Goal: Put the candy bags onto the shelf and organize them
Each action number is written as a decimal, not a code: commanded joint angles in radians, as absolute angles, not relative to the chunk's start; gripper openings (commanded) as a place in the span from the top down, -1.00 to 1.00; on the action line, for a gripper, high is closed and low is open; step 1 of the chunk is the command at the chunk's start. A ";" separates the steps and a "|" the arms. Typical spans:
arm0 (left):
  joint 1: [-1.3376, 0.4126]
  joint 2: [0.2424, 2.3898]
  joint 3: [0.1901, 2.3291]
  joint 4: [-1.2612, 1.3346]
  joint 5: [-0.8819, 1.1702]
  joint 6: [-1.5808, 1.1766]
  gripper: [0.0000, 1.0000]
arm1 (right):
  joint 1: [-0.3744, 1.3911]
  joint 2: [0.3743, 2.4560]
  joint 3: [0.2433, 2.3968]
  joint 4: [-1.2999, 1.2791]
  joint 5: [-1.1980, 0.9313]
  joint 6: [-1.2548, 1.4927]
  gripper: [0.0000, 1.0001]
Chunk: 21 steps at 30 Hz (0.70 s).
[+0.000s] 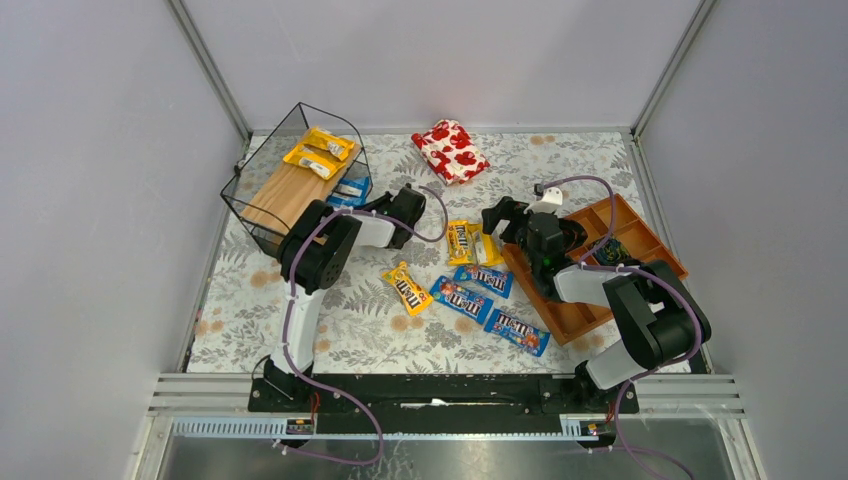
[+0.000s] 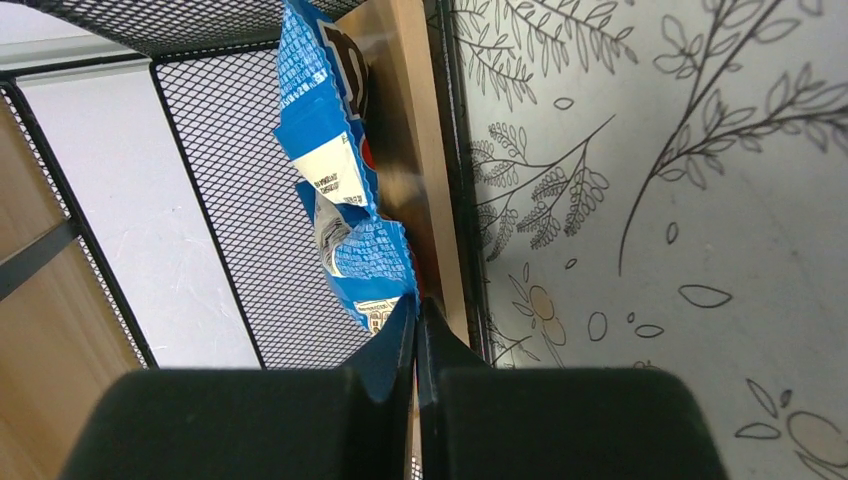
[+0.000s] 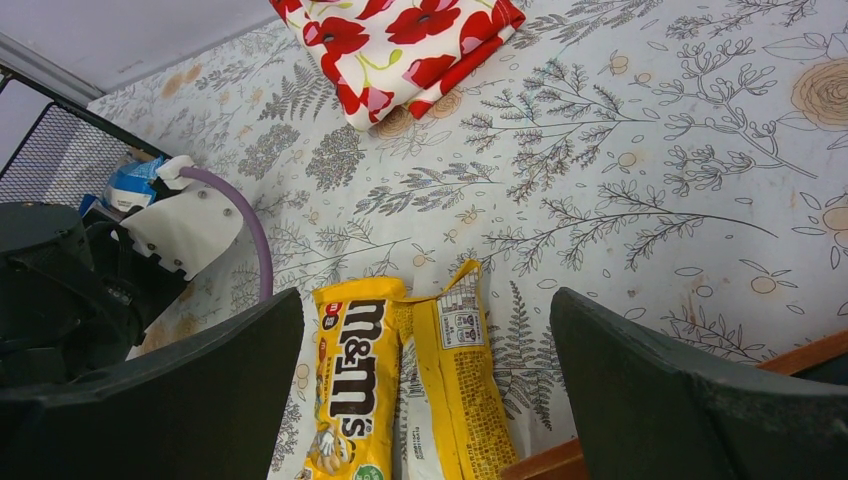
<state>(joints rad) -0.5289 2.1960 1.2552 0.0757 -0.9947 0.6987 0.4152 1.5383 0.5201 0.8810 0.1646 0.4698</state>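
The black wire shelf (image 1: 290, 185) stands at the back left, with two yellow candy bags (image 1: 320, 152) on its upper board. My left gripper (image 1: 378, 203) reaches into the lower tier and is shut on the edge of a blue candy bag (image 1: 350, 190). In the left wrist view that blue bag (image 2: 335, 170) lies on the lower board (image 2: 410, 170), its crimped end in my left gripper (image 2: 416, 310). My right gripper (image 1: 500, 225) is open above two yellow bags (image 1: 470, 242). In the right wrist view the open gripper (image 3: 425, 310) straddles them (image 3: 355, 385).
A yellow bag (image 1: 407, 288) and three blue bags (image 1: 483, 280), (image 1: 461, 299), (image 1: 517, 332) lie on the floral cloth mid-table. A red-and-white floral pouch (image 1: 451, 150) sits at the back. An orange-brown compartment tray (image 1: 600, 265) is under my right arm.
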 commanded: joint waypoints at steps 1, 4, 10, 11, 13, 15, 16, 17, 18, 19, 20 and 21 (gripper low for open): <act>-0.522 2.181 1.240 0.169 -0.995 0.736 1.00 | 0.405 1.526 0.526 0.925 0.160 0.478 -1.00; -0.525 2.185 1.236 0.202 -1.030 0.748 0.96 | 0.404 1.528 0.527 0.925 0.159 0.479 -0.99; -0.552 2.141 1.231 0.156 -1.029 0.679 -0.17 | 0.401 1.528 0.527 0.923 0.155 0.480 -1.00; -0.557 2.134 1.226 0.150 -1.029 0.672 -0.25 | 0.399 1.528 0.526 0.923 0.154 0.481 -1.00; -0.568 2.118 1.221 0.130 -1.036 0.660 -0.32 | 0.399 1.528 0.526 0.923 0.154 0.480 -1.00; -0.584 2.097 1.216 0.108 -1.037 0.647 -0.35 | 0.398 1.526 0.526 0.923 0.152 0.482 -1.00; -0.592 2.085 1.214 0.092 -1.034 0.635 -0.38 | 0.399 1.527 0.525 0.923 0.153 0.482 -1.00; -0.599 2.071 1.216 0.071 -1.028 0.617 -0.40 | 0.397 1.528 0.526 0.923 0.153 0.482 -1.00; -0.604 2.060 1.220 0.042 -1.020 0.593 -0.42 | 0.396 1.528 0.526 0.922 0.151 0.482 -1.00; -0.610 2.051 1.232 -0.028 -1.011 0.557 -0.42 | 0.397 1.529 0.528 0.923 0.150 0.483 -1.00; -0.616 2.046 1.250 -0.084 -1.004 0.518 -0.43 | 0.397 1.529 0.527 0.923 0.149 0.484 -1.00; -0.627 2.043 1.273 -0.145 -1.001 0.477 -0.43 | 0.397 1.531 0.529 0.922 0.150 0.485 -1.00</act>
<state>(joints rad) -0.6022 2.1208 1.2224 0.0376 -1.0256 0.6224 0.4046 1.5383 0.5201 0.8810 0.1623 0.4770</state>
